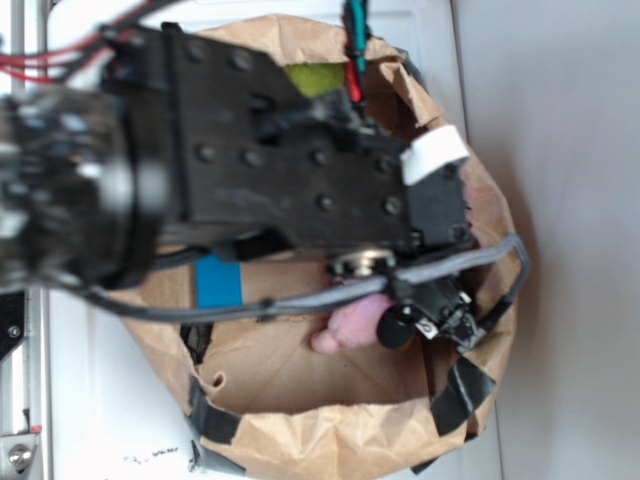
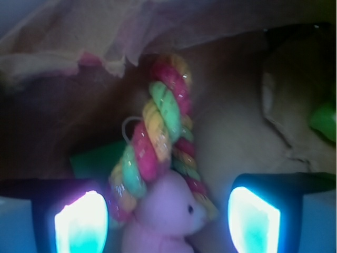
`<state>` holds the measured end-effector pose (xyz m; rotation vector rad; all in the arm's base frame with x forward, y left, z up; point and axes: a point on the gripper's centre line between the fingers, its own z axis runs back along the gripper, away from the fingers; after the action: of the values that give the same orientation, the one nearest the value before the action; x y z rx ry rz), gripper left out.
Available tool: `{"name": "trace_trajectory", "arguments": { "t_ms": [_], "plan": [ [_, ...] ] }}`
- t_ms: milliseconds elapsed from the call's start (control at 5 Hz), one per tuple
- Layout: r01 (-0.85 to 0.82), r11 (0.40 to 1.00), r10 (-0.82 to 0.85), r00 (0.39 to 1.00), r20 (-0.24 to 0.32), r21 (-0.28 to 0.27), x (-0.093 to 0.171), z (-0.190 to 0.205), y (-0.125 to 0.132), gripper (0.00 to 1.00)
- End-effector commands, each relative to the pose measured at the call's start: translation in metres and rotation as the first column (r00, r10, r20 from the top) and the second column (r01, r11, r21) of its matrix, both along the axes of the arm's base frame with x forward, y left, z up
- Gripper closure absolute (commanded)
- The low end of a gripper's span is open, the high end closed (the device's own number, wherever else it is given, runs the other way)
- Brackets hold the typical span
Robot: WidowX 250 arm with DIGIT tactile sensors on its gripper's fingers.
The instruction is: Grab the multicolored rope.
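In the wrist view the multicolored rope (image 2: 158, 134), twisted in pink, yellow and light green strands, lies folded on the floor of a brown paper bag, running from upper middle down toward the jaws. A pink plush (image 2: 166, 213) lies over its near end, between my fingers. My gripper (image 2: 167, 221) is open, its two glowing pads (image 2: 81, 224) standing wide on either side of the plush and the rope's near end, touching neither. In the exterior view my gripper (image 1: 425, 320) reaches down into the bag, and the rope is hidden under the arm; only the pink plush (image 1: 350, 325) shows.
The brown paper bag (image 1: 330, 435) has crumpled walls patched with black tape. A green plush (image 1: 312, 77) lies at the bag's far side, also seen as a green patch (image 2: 325, 118) at the right. A blue block lies in the bag.
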<state>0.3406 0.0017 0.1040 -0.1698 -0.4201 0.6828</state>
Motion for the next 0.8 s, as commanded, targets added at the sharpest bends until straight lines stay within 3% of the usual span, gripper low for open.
{"name": "trace_trajectory", "arguments": {
  "t_ms": [0,200,400,600],
  "plan": [
    [0.024,0.999,-0.027,0.997,0.073,0.038,0.0095,0.0013,-0.0073,0.0],
    [0.046,0.999,-0.047,0.994,0.101,0.009,0.0062,0.0025,-0.0106,0.0],
    [0.081,0.997,-0.083,0.985,0.148,0.019,0.0118,0.0002,-0.0094,0.0],
    [0.084,0.996,-0.087,0.987,0.137,0.028,0.0136,-0.005,-0.0099,0.0]
  ]
}}
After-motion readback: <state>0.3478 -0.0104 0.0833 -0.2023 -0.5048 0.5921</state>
